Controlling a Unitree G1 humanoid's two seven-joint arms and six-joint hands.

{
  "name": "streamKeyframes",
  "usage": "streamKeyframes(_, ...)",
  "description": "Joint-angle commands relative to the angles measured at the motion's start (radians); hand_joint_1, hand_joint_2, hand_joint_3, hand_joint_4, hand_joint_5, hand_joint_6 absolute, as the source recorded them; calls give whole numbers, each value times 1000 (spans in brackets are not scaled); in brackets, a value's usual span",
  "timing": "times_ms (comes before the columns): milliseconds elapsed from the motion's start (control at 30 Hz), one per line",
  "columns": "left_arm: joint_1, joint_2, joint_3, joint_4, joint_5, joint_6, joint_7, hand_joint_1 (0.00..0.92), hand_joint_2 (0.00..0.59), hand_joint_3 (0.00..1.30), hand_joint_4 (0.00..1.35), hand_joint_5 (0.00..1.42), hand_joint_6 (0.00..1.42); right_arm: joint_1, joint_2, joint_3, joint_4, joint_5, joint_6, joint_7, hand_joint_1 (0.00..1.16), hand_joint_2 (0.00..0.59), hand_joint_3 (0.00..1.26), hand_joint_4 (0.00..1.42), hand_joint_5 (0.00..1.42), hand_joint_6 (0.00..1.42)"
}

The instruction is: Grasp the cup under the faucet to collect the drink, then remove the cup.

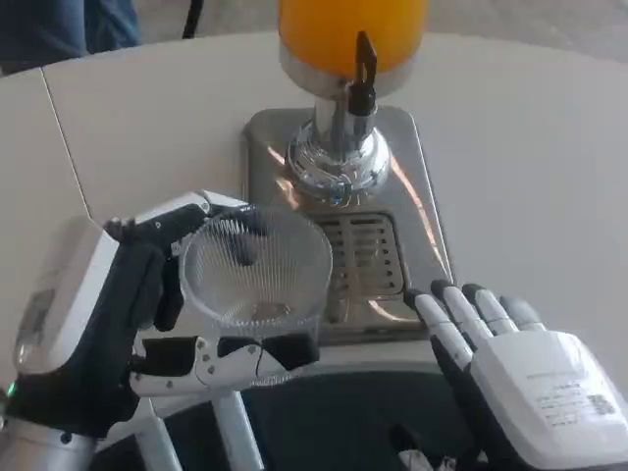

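At lower left we see the left hand (108,314) gripping the clear ribbed plastic cup (257,273): black-and-white fingers (172,224) curl over the far side of the rim, and another white-and-black finger runs across the cup's wall on the near side. We read the cup as lifted and tilted, its mouth turned up toward the camera, with no drink visible inside. It sits just in front and to the left of the slotted metal drip grate (368,257), partly overlapping the grate's left edge, not under the spout.

At lower right we see the right hand (510,363), white back up, fingers (461,319) straight and slightly apart, holding nothing. Its fingertips reach the near right corner of the stainless steel dispenser base plate (417,167); we cannot tell whether they touch it.

Beyond the grate stands the chrome pedestal (339,162) of the dispenser, carrying the orange juice tank (353,29), which is cut off at the top edge. The black faucet lever (365,64) stands on the tank's front, above the pedestal. The dispenser rests on the white tabletop (530,157). A blue-clothed figure (69,25) stands at far top left.
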Motion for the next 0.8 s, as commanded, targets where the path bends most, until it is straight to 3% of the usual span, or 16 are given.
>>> streamKeyframes(33, -44, -9, -19, 36, 12, -1, 25, 544, 52, 943, 1156, 1350, 1424, 14, 1, -10, -29, -5, 7, 8, 538, 396, 44, 0, 0, 32)
streamKeyframes(300, -102, -30, -73, 119, 63, 6, 59, 544, 49, 943, 1156, 1350, 1424, 10, 5, -6, -37, -1, 3, 26, 543, 402, 44, 0, 0, 41)
streamKeyframes(800, -234, -63, -144, 317, 146, 18, 184, 544, 55, 943, 1156, 1350, 1424, -32, -9, -14, -58, 36, 3, 138, 548, 403, 53, 0, 0, 47)
